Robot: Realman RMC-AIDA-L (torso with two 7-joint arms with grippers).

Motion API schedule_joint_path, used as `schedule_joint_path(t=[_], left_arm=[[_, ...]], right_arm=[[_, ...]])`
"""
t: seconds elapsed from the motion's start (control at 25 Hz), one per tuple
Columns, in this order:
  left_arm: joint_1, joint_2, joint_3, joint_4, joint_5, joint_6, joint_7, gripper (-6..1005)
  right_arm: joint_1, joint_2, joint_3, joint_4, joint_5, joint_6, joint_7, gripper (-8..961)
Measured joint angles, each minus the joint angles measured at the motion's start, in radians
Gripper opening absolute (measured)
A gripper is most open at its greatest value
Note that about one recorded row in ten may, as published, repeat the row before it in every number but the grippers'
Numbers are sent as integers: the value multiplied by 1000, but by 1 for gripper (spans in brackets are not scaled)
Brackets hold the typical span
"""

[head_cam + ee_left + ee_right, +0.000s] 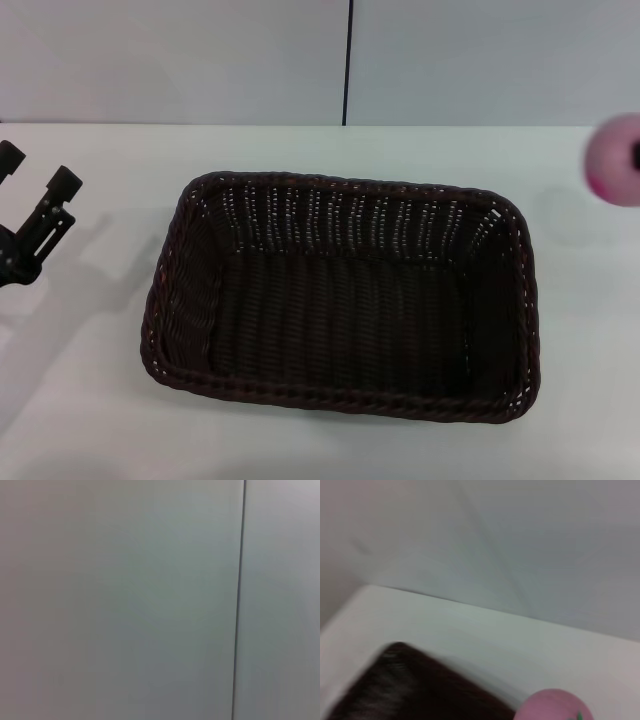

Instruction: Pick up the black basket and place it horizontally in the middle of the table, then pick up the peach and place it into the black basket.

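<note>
Basket (340, 310) sits mid-table (90, 420), long side across: first step looks done. Left claw (35, 195) spread apart, basket beside it. Peach (615, 160) aloft beyond basket's right end; right claw unseen.

A bare robot test bench, lab-like rather than domestic.

A broad plain white table (100, 420) fills the head view, backed from ten to two o'clock by a blank pale grey wall (180, 60) split by one thin dark vertical seam (348, 60) at twelve o'clock. The only furnishings are staged props: a dark woven basket (340, 300) at centre and a pink toy-like peach (615, 160) at three o'clock, with a black robot gripper (35, 215) at nine o'clock.
</note>
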Motion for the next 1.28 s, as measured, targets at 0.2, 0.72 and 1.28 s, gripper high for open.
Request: schedule_joint_path(t=[0.2,0.72,1.28], left_arm=[[-4,0,0,-1,0,2,-3,712],[6,1,-1,-29,0,7,-14,712],[-11,0,-89,-75,-2,18,19,712]], right_arm=[[29,40,-126,-34,127,-41,5,215],[93,50,-334,286,210,177,-137,329],[-108,61,-170,404,528,176,-501,723]])
